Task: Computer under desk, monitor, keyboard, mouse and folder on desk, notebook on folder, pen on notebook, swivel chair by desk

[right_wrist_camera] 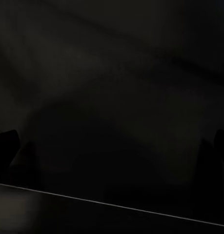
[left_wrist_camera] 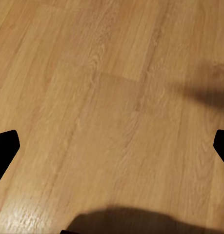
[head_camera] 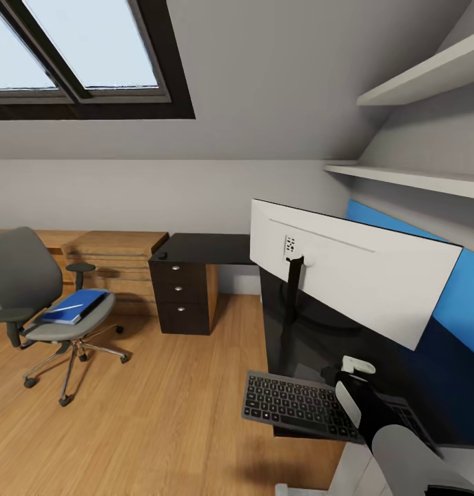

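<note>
Black desk (head_camera: 216,248) top carries monitor (head_camera: 347,275) and keyboard (head_camera: 295,406); right gripper (head_camera: 351,372) hovers over them.
Both grippers look spread, nothing held; left gripper (left_wrist_camera: 112,146) faces bare floor. Blue folder (head_camera: 75,306) waits on swivel chair (head_camera: 37,303), well apart from the desk, likely the next fetch.

Nothing readable here, honestly. The keyboard (head_camera: 302,406) has white marks on its keys, but they're way too small to make out. The white back of the monitor (head_camera: 354,275) has a small dark patch of dots near the stand mount, no letters I can read. No brands or numbers anywhere.
</note>
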Motion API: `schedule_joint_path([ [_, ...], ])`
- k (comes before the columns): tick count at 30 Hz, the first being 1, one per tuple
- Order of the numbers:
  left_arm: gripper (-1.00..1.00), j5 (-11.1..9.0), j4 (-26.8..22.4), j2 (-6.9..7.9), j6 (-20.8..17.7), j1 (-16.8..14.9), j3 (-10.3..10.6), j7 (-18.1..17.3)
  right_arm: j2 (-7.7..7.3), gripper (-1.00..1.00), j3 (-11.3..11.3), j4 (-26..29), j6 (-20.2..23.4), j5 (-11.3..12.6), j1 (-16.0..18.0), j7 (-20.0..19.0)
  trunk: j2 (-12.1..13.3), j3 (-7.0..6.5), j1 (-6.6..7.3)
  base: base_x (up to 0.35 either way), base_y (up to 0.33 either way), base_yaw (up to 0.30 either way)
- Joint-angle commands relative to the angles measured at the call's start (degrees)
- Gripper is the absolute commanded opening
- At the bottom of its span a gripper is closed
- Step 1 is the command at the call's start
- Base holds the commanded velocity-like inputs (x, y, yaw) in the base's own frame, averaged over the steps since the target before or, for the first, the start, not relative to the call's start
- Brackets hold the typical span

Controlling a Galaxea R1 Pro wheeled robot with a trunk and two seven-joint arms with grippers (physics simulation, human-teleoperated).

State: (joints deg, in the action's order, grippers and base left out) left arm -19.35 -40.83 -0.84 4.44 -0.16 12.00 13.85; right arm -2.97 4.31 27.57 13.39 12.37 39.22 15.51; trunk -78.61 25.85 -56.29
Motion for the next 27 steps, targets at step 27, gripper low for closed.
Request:
schedule_joint_path([
  [27, 1.0, -0.7, 0.1, -0.12, 0.3, 0.0, 0.3, 0.6, 0.32, 1.0, 0.1, 4.5, 0.1, 0.8, 0.0, 0.7, 0.0, -1.01, 0.0, -0.001, 0.0, 0.0],
])
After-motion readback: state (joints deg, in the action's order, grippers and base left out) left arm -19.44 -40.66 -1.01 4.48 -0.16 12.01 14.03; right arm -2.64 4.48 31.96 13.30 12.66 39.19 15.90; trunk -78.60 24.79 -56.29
